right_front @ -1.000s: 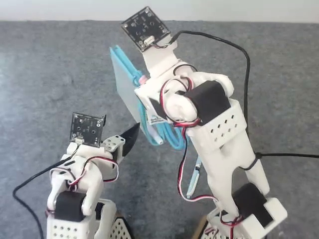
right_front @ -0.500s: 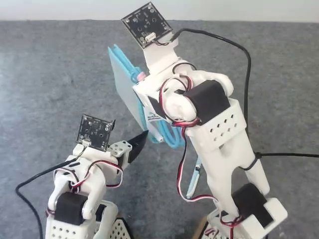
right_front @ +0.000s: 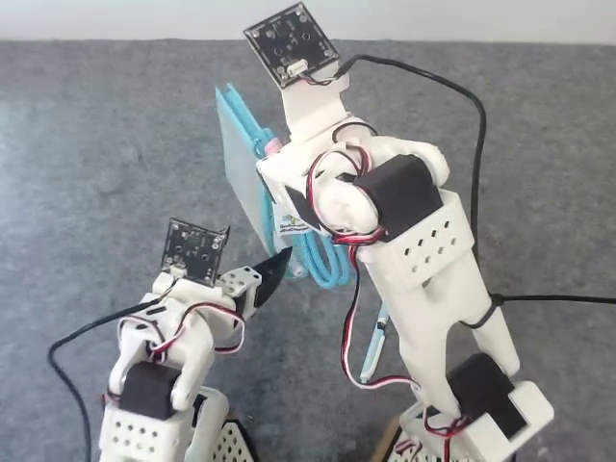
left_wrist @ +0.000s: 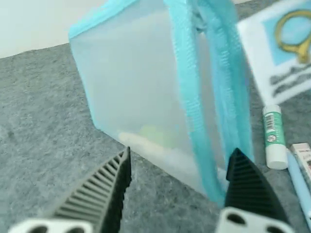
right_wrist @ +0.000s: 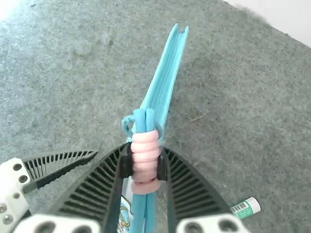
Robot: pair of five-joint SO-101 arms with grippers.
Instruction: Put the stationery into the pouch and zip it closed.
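Note:
A translucent pouch [right_front: 241, 164] with cyan edging hangs upright above the grey table. My right gripper [right_wrist: 145, 150] is shut on the pink bead [right_wrist: 144, 154] of its cyan cord, and the pouch [right_wrist: 167, 73] stretches away edge-on beyond the fingers. My left gripper [left_wrist: 182, 155] is open just below the pouch's [left_wrist: 136, 87] lower corner, not touching it; in the high view its black fingers [right_front: 274, 265] sit beside that corner. A white glue stick [left_wrist: 273, 136] and a blue pen [left_wrist: 301, 184] lie on the table past the pouch. The pouch's inside is hazy.
A white printed tag [left_wrist: 282, 53] hangs from the pouch by the right arm. The pen [right_front: 375, 342] lies beside the right arm's base, the glue stick [right_wrist: 245, 206] near it. A black cable [right_front: 462, 106] loops behind the right arm. Grey felt covers the table.
My left arm has swung to the right, bringing its open gripper under the pouch's lower corner. The right arm and pouch have stayed almost in place.

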